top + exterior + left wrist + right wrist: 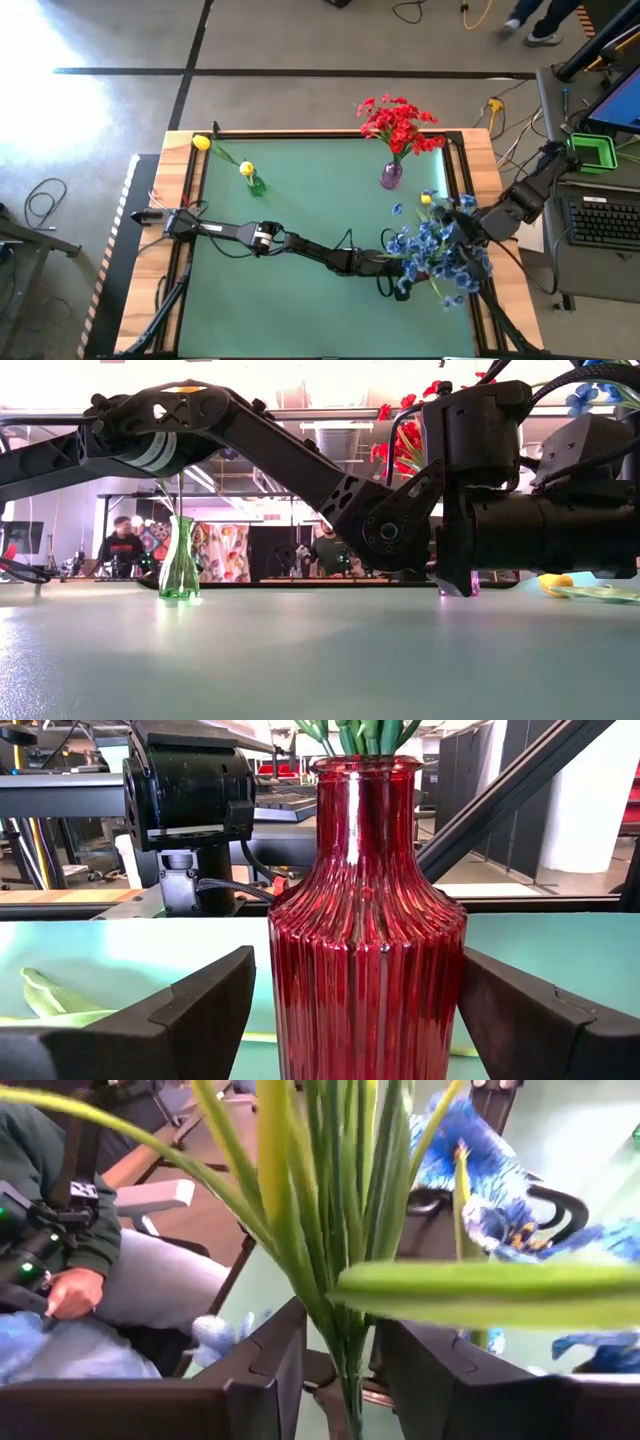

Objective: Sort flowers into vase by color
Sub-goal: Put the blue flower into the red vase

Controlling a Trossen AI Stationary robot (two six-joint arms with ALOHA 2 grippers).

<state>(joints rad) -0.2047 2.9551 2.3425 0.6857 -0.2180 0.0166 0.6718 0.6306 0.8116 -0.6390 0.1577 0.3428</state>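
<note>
Several blue flowers [340, 1230] between right claw [340, 1370] fingers.

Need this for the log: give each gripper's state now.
Left gripper: open, fingers either side of the red vase, not clamped.
Right gripper: partly open around the green stems of the blue flowers.

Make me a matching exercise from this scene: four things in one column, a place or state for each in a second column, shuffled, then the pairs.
Things:
1. red flowers
2. blue flowers
3. green vase
4. left claw

Places or states:
A. holds two yellow flowers, near the table's far left corner
B. open, a finger either side of a ribbed red vase
C. standing in the purple vase
D. bunched at the table's right side, stems between the right claw's fingers

Pairs: 1-C, 2-D, 3-A, 4-B
</note>
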